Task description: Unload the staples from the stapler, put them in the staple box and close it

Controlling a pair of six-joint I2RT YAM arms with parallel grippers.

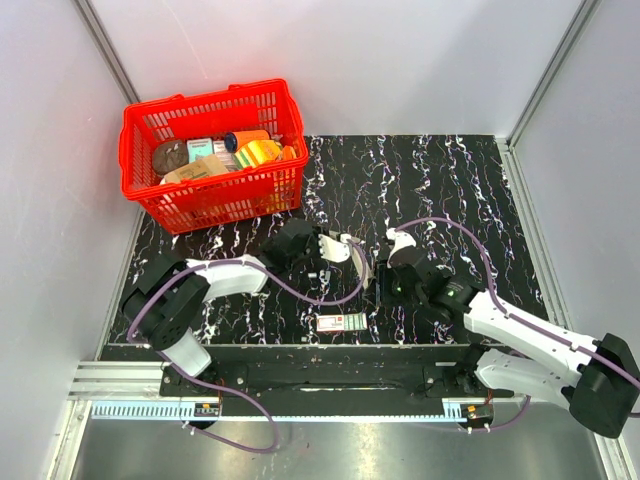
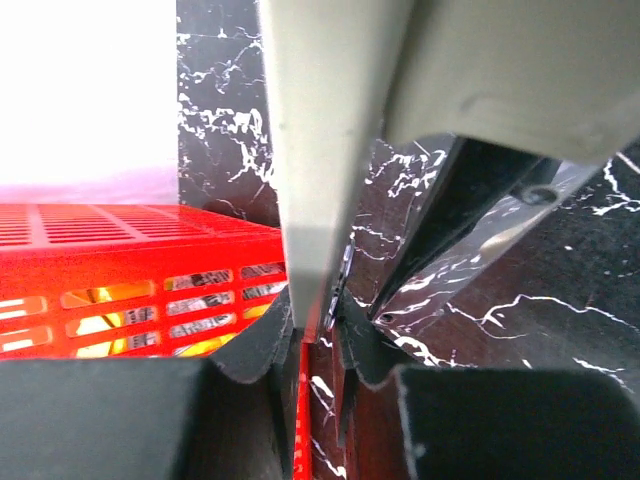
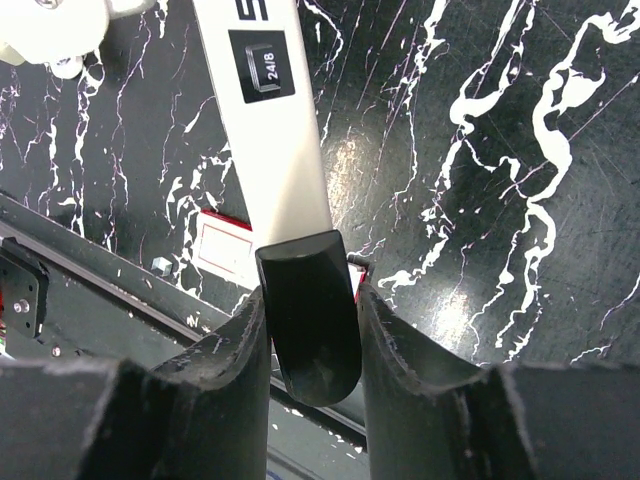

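The stapler (image 1: 368,268) is held off the table between both grippers at the middle. In the right wrist view its pale top (image 3: 272,130) carries a "24/8" label and ends in a dark rounded end (image 3: 308,320). My right gripper (image 3: 310,300) is shut on that dark end; it also shows in the top view (image 1: 388,272). In the left wrist view a pale beige-grey part of the stapler (image 2: 312,190) runs up from my left gripper (image 2: 318,315), which is shut on its lower edge, with a dark metal part (image 2: 470,230) spread off to the right. No staples are visible.
A flat white box with green-and-red print (image 1: 342,322) lies near the table's front edge, below the grippers; it also shows in the right wrist view (image 3: 225,245). A red basket (image 1: 215,195) full of items stands at the back left. Grey walls enclose the marbled black table (image 1: 450,190).
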